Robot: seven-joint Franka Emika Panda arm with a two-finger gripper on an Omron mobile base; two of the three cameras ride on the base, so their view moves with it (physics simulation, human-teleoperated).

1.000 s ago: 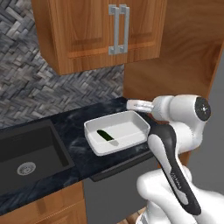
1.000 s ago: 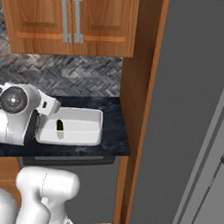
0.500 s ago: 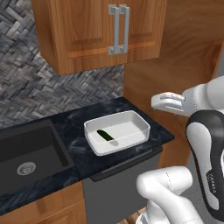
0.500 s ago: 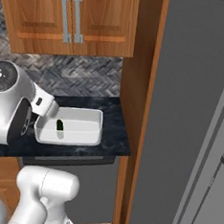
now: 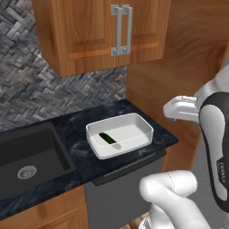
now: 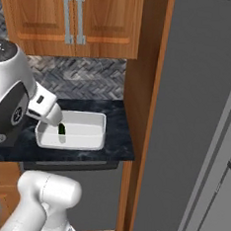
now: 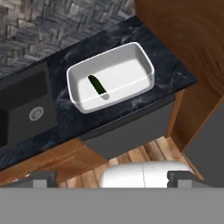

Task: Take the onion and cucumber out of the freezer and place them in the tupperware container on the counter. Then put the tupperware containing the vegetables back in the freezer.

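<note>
Where it lies, the cucumber (image 7: 97,86) looks dark green; stubby.

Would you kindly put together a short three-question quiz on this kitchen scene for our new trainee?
1. True or false: the cucumber lies inside the tupperware container.
2. Multiple choice: in the left base view, where is the sink relative to the container? A) to its left B) to its right C) behind it
3. Fill in: the gripper is ____ and holds nothing.

Key
1. True; it rests on the tray floor, near the end closer to the sink.
2. A; the dark basin is set into the counter left of the white tray.
3. Open; its fingertips stand far apart in the hand view, with nothing between them.
</note>
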